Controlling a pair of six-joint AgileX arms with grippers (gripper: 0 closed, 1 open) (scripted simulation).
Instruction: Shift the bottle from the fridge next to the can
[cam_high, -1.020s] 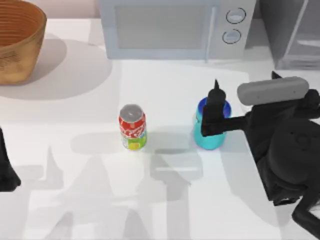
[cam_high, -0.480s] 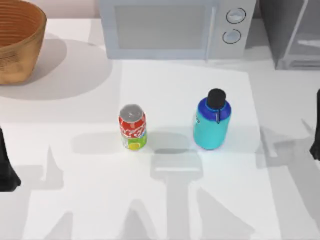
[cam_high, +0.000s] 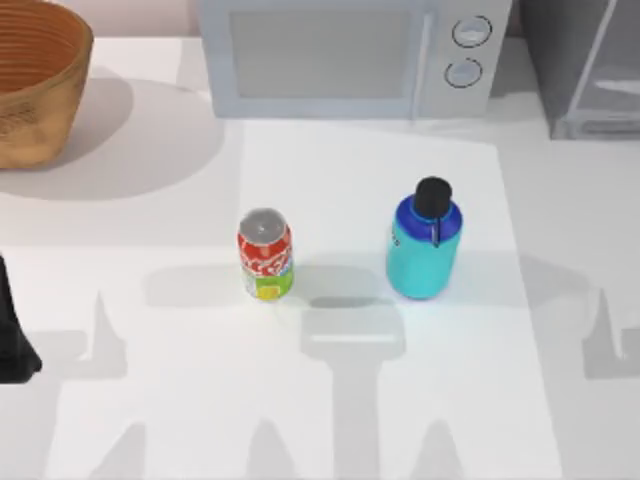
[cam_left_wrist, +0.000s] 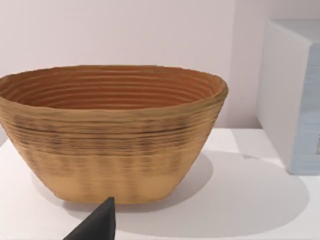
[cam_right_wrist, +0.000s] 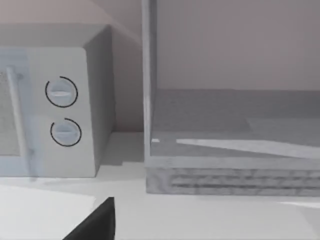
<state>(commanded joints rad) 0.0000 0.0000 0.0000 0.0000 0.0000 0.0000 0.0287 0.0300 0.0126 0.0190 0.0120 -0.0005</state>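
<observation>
The teal bottle (cam_high: 424, 248) with its black cap stands upright on the white table, to the right of the red can (cam_high: 265, 254), with a gap of about one bottle's width between them. Nothing holds either one. The grey fridge (cam_high: 590, 70) stands at the back right corner; the right wrist view looks into its bare grey inside (cam_right_wrist: 230, 125). A black part of my right gripper (cam_right_wrist: 95, 222) shows low in that view, away from the bottle. My left arm (cam_high: 12, 340) is parked at the table's left edge.
A light-grey microwave (cam_high: 350, 55) with two round knobs stands at the back middle, just left of the fridge. A woven basket (cam_high: 35, 80) sits at the back left, and the left wrist view faces it (cam_left_wrist: 112, 135).
My right gripper has let go of the bottle and drawn back to the right, out of the top view. Bottle and can have stayed in place.
</observation>
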